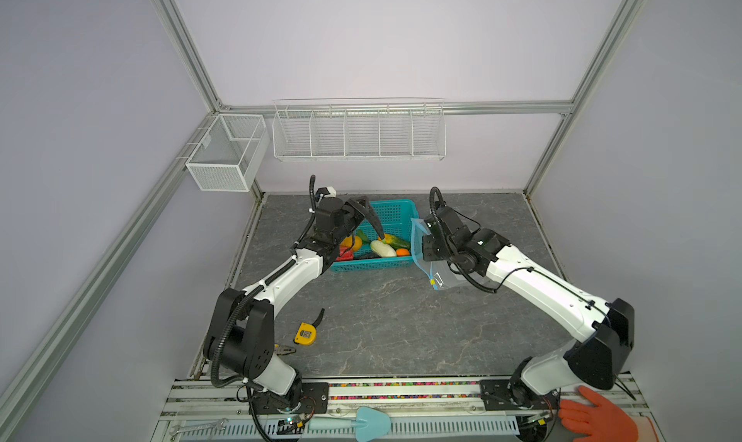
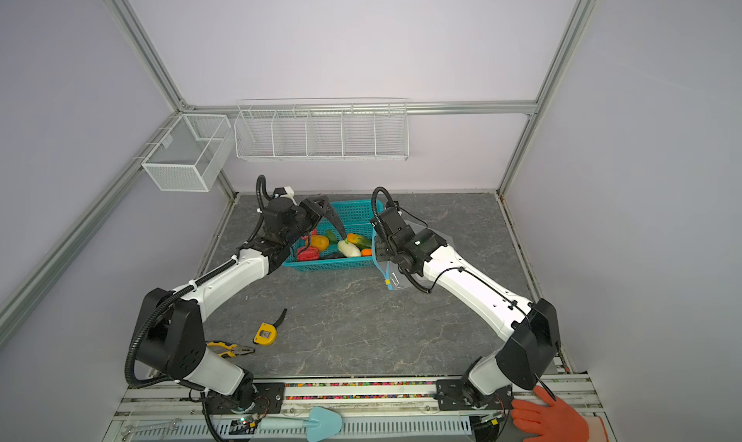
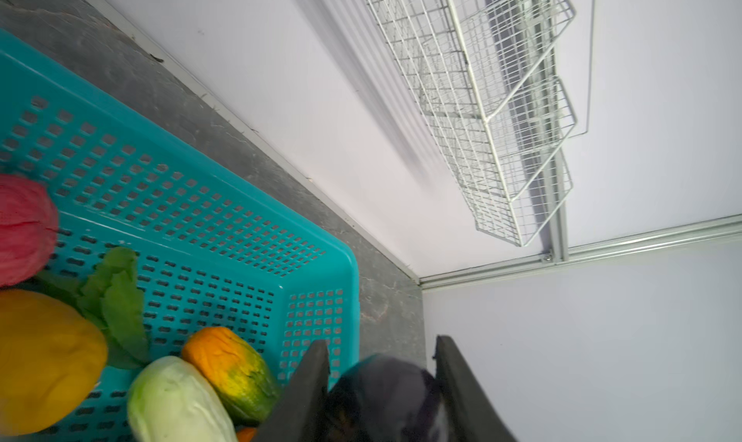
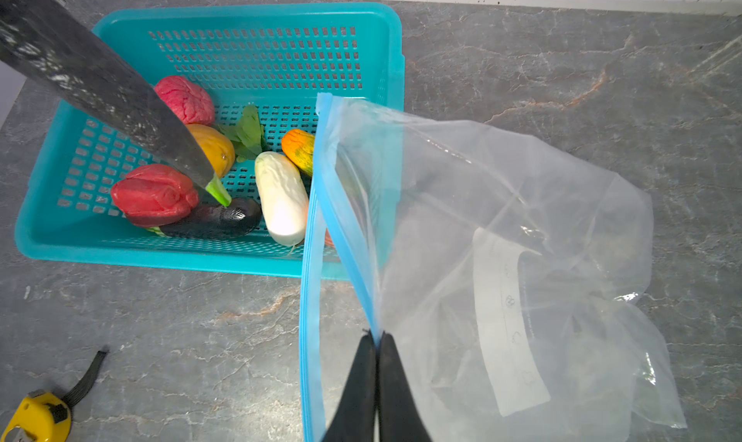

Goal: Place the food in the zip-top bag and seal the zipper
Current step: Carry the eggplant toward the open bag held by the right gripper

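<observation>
The food lies in a teal basket [image 4: 160, 259]: a pink piece [image 4: 184, 98], a yellow one [image 4: 213, 149], a red one [image 4: 154, 193], a dark one [image 4: 217, 221], a white one [image 4: 281, 197] and an orange-green one [image 4: 299, 149]. My left gripper [image 3: 381, 345] hangs over the basket [image 1: 373, 264], shut on a dark purple piece of food [image 3: 385, 396]. The clear zip-top bag [image 4: 502, 219] hangs right of the basket with its mouth apart. My right gripper [image 4: 377, 335] is shut on one side of the light-blue zipper [image 4: 311, 279]. The yellow slider [image 1: 433, 282] hangs at the strip's near end.
A yellow tape measure [image 1: 305, 333] and pliers [image 2: 229, 348] lie near the left arm's base. White wire racks [image 1: 357, 133] and a mesh box [image 1: 227, 151] hang on the walls. An orange-gloved hand [image 1: 598, 418] rests at the front right rail, well to the right of a blue trowel [image 1: 361, 422].
</observation>
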Controlling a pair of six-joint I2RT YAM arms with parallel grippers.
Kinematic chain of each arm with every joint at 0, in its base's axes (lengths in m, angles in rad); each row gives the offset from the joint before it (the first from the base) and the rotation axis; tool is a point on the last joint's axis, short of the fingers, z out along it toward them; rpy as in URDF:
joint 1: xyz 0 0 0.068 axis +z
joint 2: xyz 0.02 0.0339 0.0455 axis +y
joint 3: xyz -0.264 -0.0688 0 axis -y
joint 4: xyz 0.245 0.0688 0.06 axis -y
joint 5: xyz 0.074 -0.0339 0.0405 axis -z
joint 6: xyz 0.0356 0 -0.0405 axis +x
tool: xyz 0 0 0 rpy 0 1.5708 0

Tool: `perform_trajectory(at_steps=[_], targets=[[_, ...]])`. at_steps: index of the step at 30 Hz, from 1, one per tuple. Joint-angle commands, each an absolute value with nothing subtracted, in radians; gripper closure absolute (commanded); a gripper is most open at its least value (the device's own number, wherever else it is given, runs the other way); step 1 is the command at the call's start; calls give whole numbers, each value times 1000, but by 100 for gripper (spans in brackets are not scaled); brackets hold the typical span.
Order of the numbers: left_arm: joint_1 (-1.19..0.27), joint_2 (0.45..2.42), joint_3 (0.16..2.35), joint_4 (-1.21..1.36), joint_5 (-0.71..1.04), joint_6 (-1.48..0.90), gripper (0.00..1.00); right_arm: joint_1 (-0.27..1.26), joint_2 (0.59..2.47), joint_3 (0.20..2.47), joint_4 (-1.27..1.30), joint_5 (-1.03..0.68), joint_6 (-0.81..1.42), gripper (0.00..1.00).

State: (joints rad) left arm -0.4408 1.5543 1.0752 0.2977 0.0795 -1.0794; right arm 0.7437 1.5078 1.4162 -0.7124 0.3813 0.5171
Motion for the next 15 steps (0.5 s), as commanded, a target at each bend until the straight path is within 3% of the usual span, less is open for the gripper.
perform_trajectory(at_steps=[1,15], targets=[[-455,1510,1051,472,133,-1187,87,730,1521,1449,-722,330,551,94],[-566,1472,915,777,166,-1246,87,697,1517,1441,-690,219,589,94]])
